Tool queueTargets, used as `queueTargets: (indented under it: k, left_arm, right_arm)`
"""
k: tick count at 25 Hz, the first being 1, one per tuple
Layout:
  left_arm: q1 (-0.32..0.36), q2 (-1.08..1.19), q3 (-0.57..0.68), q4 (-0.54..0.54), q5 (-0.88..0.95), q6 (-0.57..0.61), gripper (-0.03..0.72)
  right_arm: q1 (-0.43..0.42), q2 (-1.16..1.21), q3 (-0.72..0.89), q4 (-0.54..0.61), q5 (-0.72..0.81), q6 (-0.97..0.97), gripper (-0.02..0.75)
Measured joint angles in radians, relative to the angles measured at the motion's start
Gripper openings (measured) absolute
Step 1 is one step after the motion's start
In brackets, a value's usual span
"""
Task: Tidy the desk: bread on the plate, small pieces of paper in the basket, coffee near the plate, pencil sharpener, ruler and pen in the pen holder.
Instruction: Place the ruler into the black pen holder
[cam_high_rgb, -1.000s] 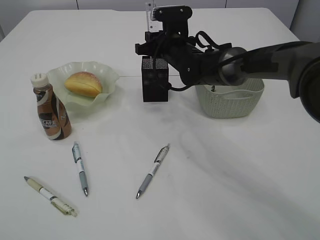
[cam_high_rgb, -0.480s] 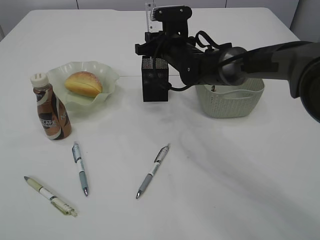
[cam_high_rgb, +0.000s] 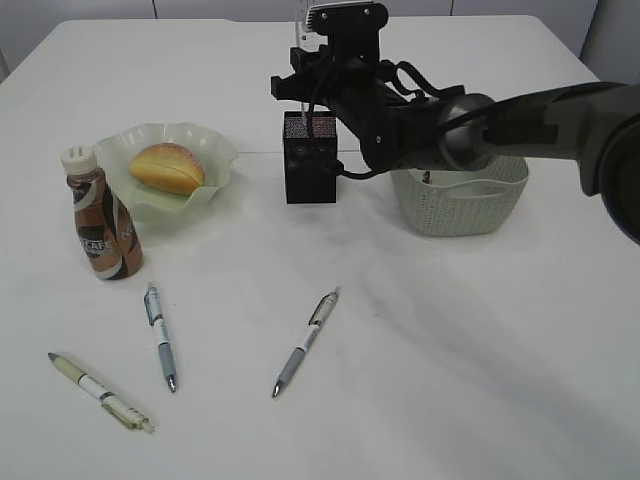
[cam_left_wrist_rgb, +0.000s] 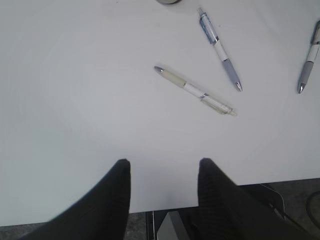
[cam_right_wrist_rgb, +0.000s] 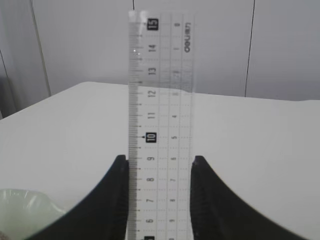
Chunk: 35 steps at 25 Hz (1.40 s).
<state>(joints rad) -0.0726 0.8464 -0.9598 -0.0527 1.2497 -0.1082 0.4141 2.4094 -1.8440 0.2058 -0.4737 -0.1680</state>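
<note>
You are in the middle of stowing the ruler (cam_right_wrist_rgb: 160, 125): your right gripper (cam_right_wrist_rgb: 159, 200) is clamped on its lower part, one finger against each long edge, and the clear strip stands upright above the fingertips with its high numbers at the top. From the outside, that gripper hangs directly over the black mesh pen holder (cam_high_rgb: 309, 160), with the ruler's lower end at or just inside the mouth; the wrist hides exactly how deep it sits, so you cannot tell. The next move, as I judge it, is to keep the ruler vertical, lower it straight between the holder's walls, and only then spread the fingers, since a tilt could catch the rim or tip the light box. Your left gripper (cam_left_wrist_rgb: 162, 167) is spread and holds nothing, hovering over the near edge of the desk (cam_left_wrist_rgb: 75, 100), with a cream pen (cam_left_wrist_rgb: 194, 90) ahead of its fingertips, a blue-grey pen (cam_left_wrist_rgb: 219, 49) further out, and a third pen (cam_left_wrist_rgb: 309, 62) off to the right. The bread (cam_high_rgb: 166, 168) already lies on the plate (cam_high_rgb: 215, 150), the coffee (cam_high_rgb: 100, 220) stands beside it, and the basket (cam_high_rgb: 460, 205) sits behind your right arm.
</note>
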Motion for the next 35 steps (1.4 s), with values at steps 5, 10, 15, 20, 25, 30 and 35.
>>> queueTargets:
  k: [5,10,15,20,25,30,35]
  left_arm:
    - [0.000,0.000,0.000,0.000,0.000,0.000,0.323]
    - [0.000,0.000,0.000,0.000,0.000,0.000,0.319]
    - [0.000,0.000,0.000,0.000,0.000,0.000,0.316]
    - [0.000,0.000,0.000,-0.002,0.000,0.000,0.315]
    - [0.000,0.000,0.000,-0.003,0.000,0.000,0.315]
    - [0.000,0.000,0.000,-0.005,0.000,0.000,0.314]
    - [0.000,0.000,0.000,-0.011,0.000,0.000,0.309]
  right_arm:
    - [-0.002,0.000,0.000,0.000,-0.002,0.000,0.253]
    - [-0.013,0.000,-0.002,0.024,0.001,0.000,0.253]
    - [-0.040,0.000,-0.002,0.046,0.029,0.000,0.253]
    - [-0.044,0.000,-0.002,0.027,0.038,0.000,0.253]
    - [-0.044,0.000,-0.002,-0.007,0.038,0.022,0.253]
    - [-0.044,0.000,-0.002,-0.095,0.029,0.115,0.253]
    - [-0.044,0.016,-0.021,-0.110,0.025,0.130,0.252]
